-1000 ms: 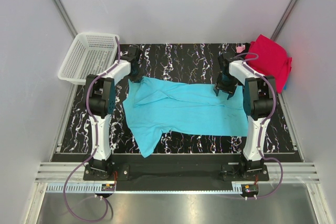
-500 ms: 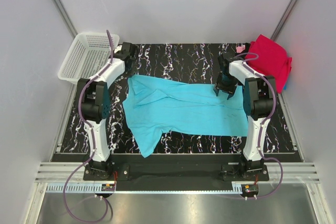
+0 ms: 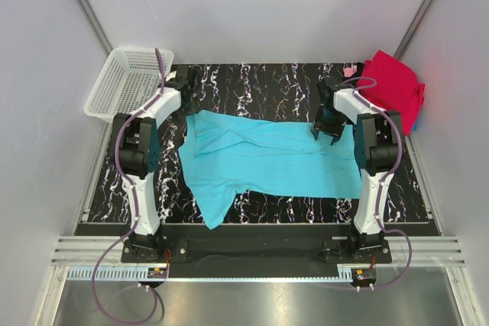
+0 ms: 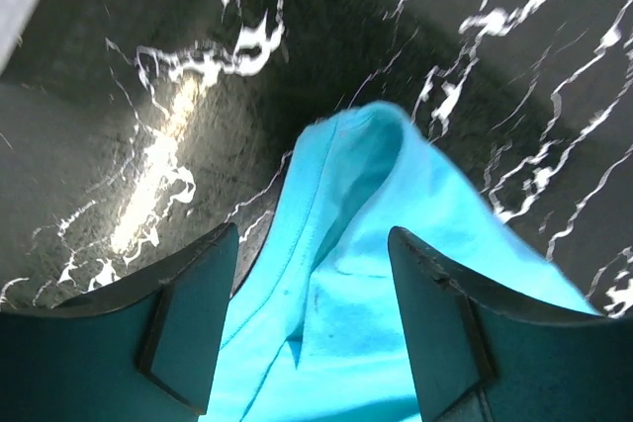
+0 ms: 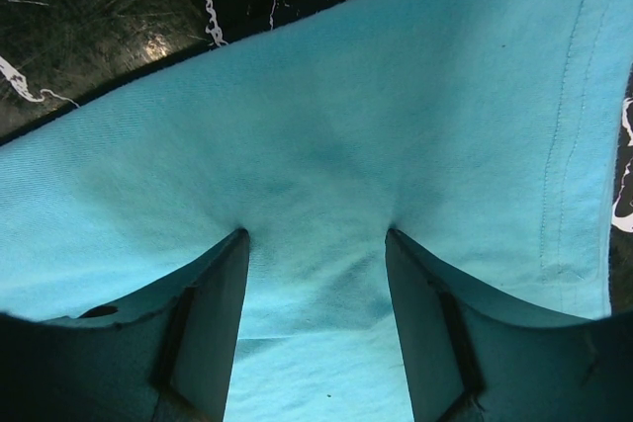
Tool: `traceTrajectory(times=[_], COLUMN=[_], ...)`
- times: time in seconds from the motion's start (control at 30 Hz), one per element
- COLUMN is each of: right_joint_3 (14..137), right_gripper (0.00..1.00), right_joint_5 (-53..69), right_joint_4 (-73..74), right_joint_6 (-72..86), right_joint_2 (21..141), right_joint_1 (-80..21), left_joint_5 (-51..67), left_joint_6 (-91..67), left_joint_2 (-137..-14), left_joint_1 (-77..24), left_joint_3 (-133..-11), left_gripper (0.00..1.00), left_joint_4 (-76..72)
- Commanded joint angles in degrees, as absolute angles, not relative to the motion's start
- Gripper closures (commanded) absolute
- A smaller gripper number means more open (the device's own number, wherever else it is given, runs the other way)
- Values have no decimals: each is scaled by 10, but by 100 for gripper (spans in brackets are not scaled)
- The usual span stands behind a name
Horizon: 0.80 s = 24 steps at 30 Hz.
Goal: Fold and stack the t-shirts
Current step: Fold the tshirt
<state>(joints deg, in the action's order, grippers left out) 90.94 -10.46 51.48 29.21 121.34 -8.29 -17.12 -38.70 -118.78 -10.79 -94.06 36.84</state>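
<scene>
Black marbled tabletop (image 3: 267, 85) carries the turquoise t-shirt (image 3: 267, 159), spread crosswise between my arms, rumpled at its left end and already partly folded. My left gripper (image 4: 312, 239) hangs over the far-left corner, jaws well apart, gripping nothing. My right gripper (image 5: 316, 239), jaws also wide, presses into the right end without pinching. I judge this is the flattening step; next, both jaws must close on the far edge. A red t-shirt (image 3: 393, 89) waits far right.

Spread t-shirt (image 3: 275, 162) is lying across the desk (image 3: 267, 82) centre. Basket (image 3: 126, 82) is sitting at the desk's 10 o'clock corner, heap of t-shirts (image 3: 393, 89) at 2 o'clock. Left hand (image 3: 187, 101) is hanging over the shirt's 10 o'clock corner, right hand (image 3: 327, 129) is resting on its 2 o'clock edge.
</scene>
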Motion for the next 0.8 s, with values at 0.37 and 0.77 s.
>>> traceTrajectory(times=[0.37, 0.77], right_joint_3=[841, 831], right_gripper=[36, 36], right_joint_5=[-151, -149], right_joint_4=[528, 529], right_joint_6=[293, 294], right_joint_2=[1165, 1124], right_joint_1=[-100, -110], left_joint_5=[57, 115], left_joint_6=[-347, -365], left_joint_2=[-1101, -1158], left_joint_1=[-148, -208], left_joint_3=[-852, -892], left_gripper=[32, 36], left_joint_4=[289, 289])
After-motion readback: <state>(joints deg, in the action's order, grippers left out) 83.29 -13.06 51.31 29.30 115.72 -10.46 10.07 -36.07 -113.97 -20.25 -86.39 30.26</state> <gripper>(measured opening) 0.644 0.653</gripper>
